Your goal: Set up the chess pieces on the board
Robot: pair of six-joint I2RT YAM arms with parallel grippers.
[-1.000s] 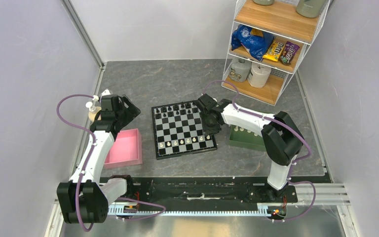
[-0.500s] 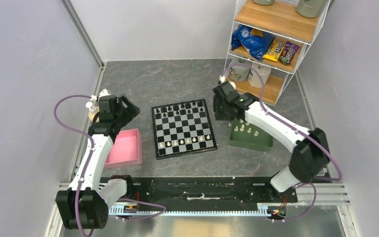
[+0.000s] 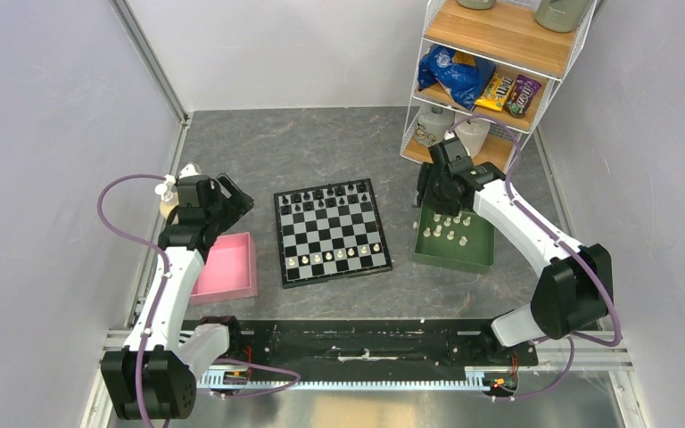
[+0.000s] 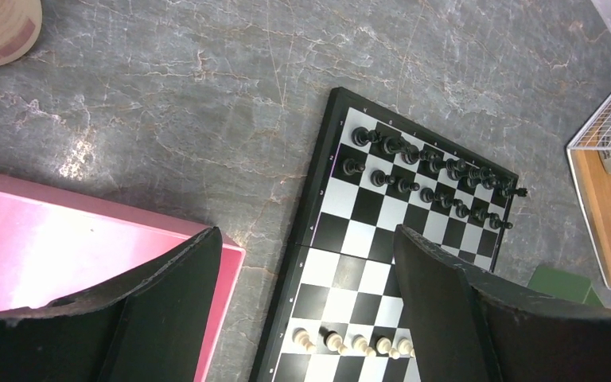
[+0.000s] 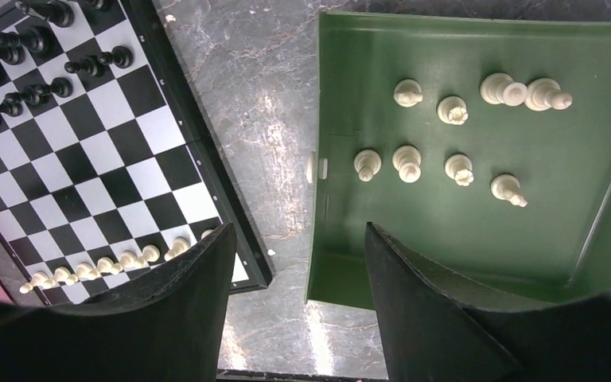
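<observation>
You see eight cream pieces (image 5: pixel 406 162) in the green tray (image 5: pixel 477 247), all standing upright. The left gripper (image 4: pixel 306 239) and right gripper (image 5: pixel 296 239) are spread and empty.

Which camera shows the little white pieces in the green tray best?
The right wrist camera. It looks straight down into the green tray, so each of the eight white pieces stands out. The top camera shows them only as tiny pale dots. The left wrist camera catches just a corner of the tray, no pieces.

White links, black joints and purple cables (image 3: pixel 100 209) lead to a black left hand (image 4: pixel 306 239) and right hand (image 5: pixel 300 235).
</observation>
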